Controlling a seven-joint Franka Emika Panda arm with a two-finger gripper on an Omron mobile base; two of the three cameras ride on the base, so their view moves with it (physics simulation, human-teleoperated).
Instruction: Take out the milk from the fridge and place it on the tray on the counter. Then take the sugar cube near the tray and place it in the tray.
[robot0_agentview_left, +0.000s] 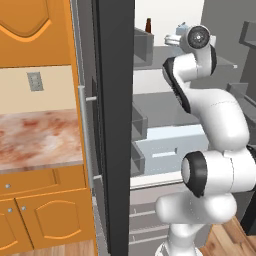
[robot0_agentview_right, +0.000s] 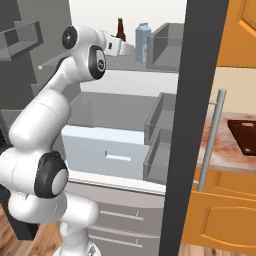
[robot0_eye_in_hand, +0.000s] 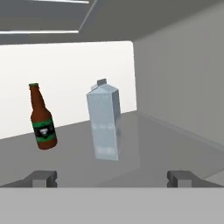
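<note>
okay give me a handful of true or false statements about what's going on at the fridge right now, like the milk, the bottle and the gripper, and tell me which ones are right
1. The milk stands upright on a shelf inside the fridge. True.
2. The gripper is shut on the milk. False: its fingers are spread wide and the carton stands apart, ahead of them.
3. A brown bottle stands on the same shelf as the milk. True.
4. The fridge door is closed. False: it is open, with shelves and a pale drawer on show.
5. The milk already rests on the tray. False: the tray lies on the counter with no carton on its visible part.
</note>
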